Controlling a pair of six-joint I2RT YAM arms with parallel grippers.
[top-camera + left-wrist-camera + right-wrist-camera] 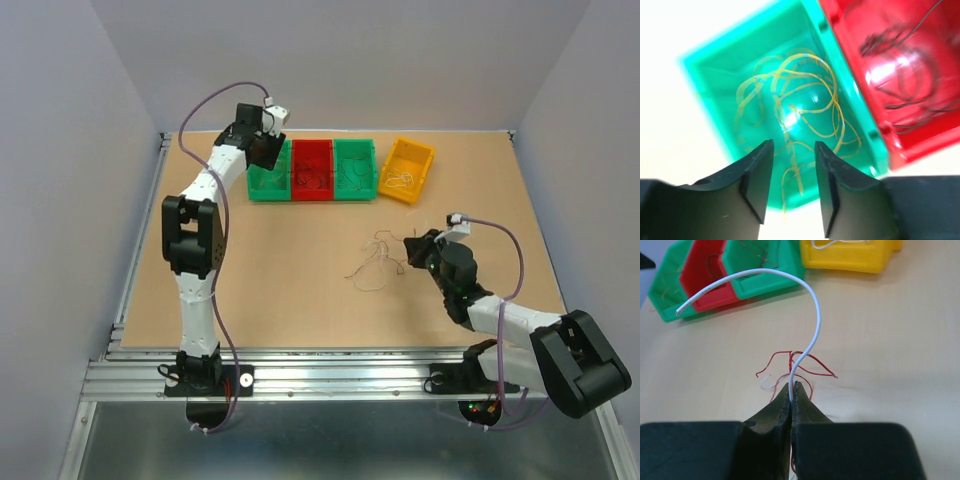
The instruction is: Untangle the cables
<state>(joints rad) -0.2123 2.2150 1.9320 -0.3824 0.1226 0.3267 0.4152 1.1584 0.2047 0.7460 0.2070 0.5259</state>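
I find the right jaws closed tight on one white cable (818,315), which arcs up and away from the tips. The other cables (378,262) lie in a small loose tangle on the tabletop (280,280), just ahead of those jaws. The left jaws stand partly open and empty above the leftmost green bin (700,75), which holds yellow wires (790,85).

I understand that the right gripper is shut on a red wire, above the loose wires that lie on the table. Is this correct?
Not fully. The right gripper is shut on a white wire, not a red one; the right wrist view shows it pinched and curving upward. The red wires are the loose ones lying on the table below.
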